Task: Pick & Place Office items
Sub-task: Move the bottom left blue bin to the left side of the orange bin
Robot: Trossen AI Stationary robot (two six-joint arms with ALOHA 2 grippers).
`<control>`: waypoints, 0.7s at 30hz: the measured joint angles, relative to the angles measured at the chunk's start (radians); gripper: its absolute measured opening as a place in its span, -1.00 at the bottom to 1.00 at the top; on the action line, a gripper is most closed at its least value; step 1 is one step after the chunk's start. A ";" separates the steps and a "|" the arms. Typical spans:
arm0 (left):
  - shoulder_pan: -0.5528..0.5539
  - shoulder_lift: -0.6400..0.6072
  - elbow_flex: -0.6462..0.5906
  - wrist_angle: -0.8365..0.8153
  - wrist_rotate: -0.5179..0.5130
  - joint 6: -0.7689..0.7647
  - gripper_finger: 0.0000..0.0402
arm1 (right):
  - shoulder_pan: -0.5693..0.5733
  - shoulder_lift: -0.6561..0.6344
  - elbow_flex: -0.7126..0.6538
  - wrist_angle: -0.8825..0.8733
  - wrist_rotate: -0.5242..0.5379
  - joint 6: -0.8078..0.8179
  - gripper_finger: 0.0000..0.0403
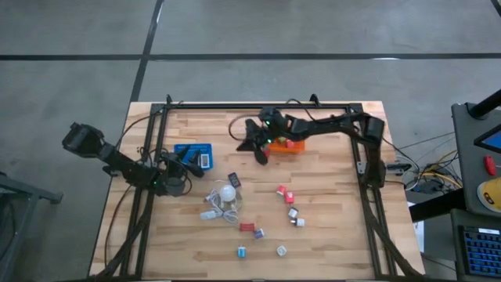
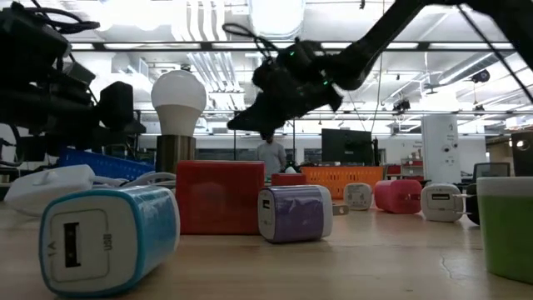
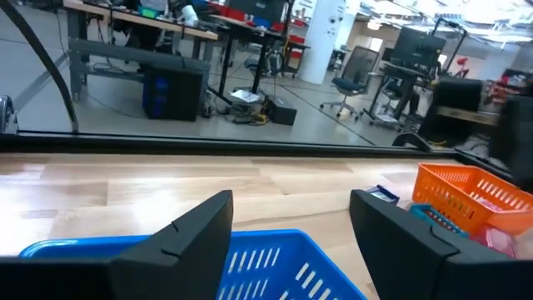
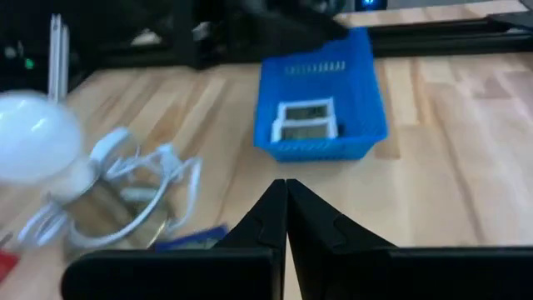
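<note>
High view: office items (image 1: 266, 218), small red, white and bluish blocks, scattered across the table's near half.
Low view: teal (image 2: 108, 237), red, purple cubes, rounded, glossy.
Left wrist view: left gripper (image 3: 291, 242) parted, empty, above blue basket (image 3: 275, 262).
Right wrist view: right gripper (image 4: 286, 212) closed, empty.

The left arm reaches in from the left edge of the high view, its left gripper (image 1: 190, 159) left of centre, fingers (image 3: 185, 236) spread with nothing between them. The right arm stretches from the upper right toward top centre, right gripper (image 1: 252, 141) fingers (image 4: 265, 225) pressed together.
</note>
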 joint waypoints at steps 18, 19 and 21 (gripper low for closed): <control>0.021 0.045 -0.011 0.001 -0.015 -0.060 0.23 | 0.066 0.347 0.689 -0.471 -0.047 -0.005 -0.96; 0.021 0.045 -0.011 0.001 -0.015 -0.060 0.23 | 0.064 0.364 0.727 -0.516 -0.044 -0.021 -0.96; 0.021 0.045 -0.008 0.003 -0.015 -0.060 0.23 | 0.052 0.400 0.798 -0.604 -0.041 -0.044 -0.96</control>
